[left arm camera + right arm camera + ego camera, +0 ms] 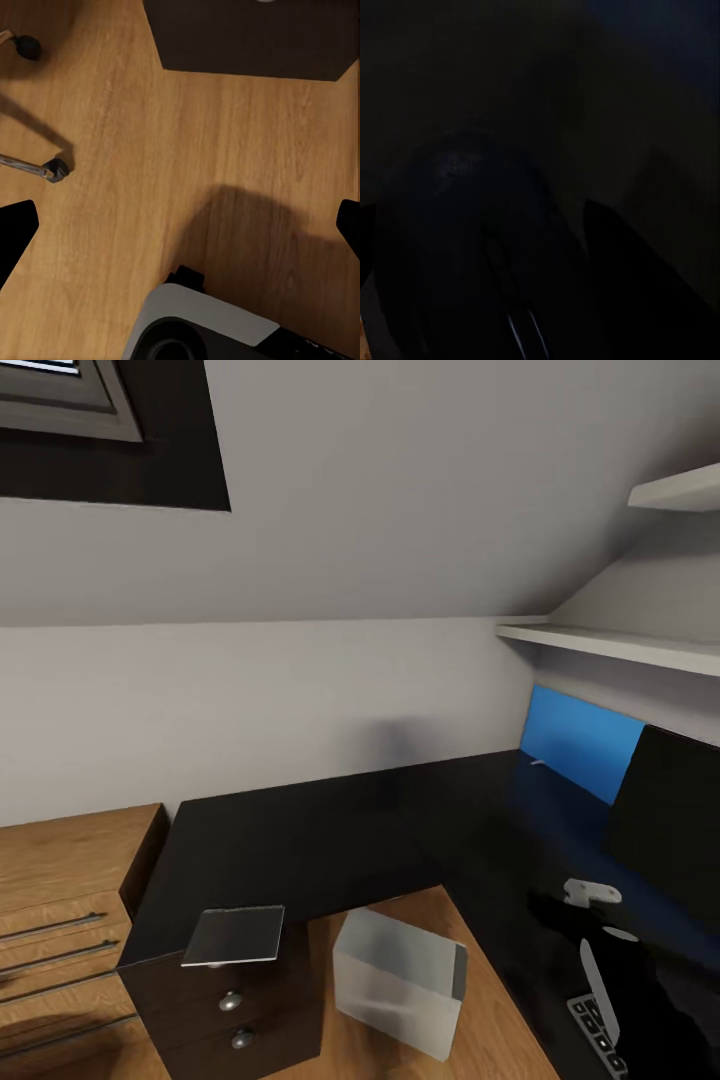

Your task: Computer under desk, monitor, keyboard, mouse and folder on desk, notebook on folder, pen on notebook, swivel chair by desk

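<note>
While right hand [510, 247] closes around mouse [472, 247], left hand [180, 225] gapes empty over floor.

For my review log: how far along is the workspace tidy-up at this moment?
Not done yet: the computer sits on the floor in the desk corner, with the monitor and keyboard on the desk. In hand: the mouse sits close between the right gripper's fingers. Left: the notebook lies on the desk's corner, unstacked.

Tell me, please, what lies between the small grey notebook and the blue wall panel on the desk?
In the head view, just bare glossy black desk top stretches between the thin grey notebook and the blue wall panel.
</note>
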Motion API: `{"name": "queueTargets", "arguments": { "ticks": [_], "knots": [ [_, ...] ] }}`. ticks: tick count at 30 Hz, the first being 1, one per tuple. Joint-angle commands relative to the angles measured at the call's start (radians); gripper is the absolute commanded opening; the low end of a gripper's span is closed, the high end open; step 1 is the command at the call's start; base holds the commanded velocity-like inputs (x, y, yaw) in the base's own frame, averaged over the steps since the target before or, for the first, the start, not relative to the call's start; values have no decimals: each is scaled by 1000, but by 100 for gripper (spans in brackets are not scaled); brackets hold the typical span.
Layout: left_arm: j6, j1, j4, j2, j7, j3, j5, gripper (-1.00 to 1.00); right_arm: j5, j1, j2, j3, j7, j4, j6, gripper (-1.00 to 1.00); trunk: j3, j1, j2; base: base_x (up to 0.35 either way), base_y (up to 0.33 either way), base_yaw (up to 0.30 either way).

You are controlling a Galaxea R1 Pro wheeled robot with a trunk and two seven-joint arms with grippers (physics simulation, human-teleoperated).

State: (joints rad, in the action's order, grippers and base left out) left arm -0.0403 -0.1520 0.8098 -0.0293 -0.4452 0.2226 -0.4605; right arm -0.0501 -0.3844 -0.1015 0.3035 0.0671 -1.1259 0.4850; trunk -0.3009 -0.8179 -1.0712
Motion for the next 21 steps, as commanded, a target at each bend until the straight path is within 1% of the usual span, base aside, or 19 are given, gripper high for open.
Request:
{"name": "queueTargets", "arguments": {
  "ticks": [1, 3, 6, 8, 10, 12, 18, 21],
  "knots": [
    [-4, 0, 2, -2, -7, 6, -10, 100, -5, -1, 0, 0, 5, -1, 2, -100, -1, 0, -1, 0, 0, -25],
    [-4, 0, 2, -1, -7, 6, -10, 100, -5, -1, 0, -2, 5, 7, -9, -100, -1, 0, -1, 0, 0, -14],
    [-3, 0, 2, -1, -7, 6, -10, 100, -17, -2, -1, -4, 4, 91, -70, -100, -1, 0, -1, 0, 0, -4],
    [-3, 0, 2, -1, -7, 6, -10, 100, -35, -2, -1, -4, 3, 117, -90, -100, -1, 0, -1, 0, 0, -2],
    [-3, 0, 2, -1, -7, 6, -9, 100, -74, -2, 1, -4, -10, 137, -116, -100, -1, 0, -1, 0, 0, 0],
    [-3, 0, 2, -1, -7, 6, -10, 100, -90, -3, 1, -4, -20, 144, -130, -100, -1, 0, -1, 0, 0, 0],
    [-3, 0, 2, -1, -7, 6, -10, 100, -97, -2, 0, -5, -24, 144, -145, -100, -1, 0, -1, 0, 0, 0],
    [-3, 0, 2, -1, -7, 6, -9, 100, -100, -2, 0, -6, -26, 147, -179, -100, -1, 0, -1, 0, 0, 0]
  ]
}}
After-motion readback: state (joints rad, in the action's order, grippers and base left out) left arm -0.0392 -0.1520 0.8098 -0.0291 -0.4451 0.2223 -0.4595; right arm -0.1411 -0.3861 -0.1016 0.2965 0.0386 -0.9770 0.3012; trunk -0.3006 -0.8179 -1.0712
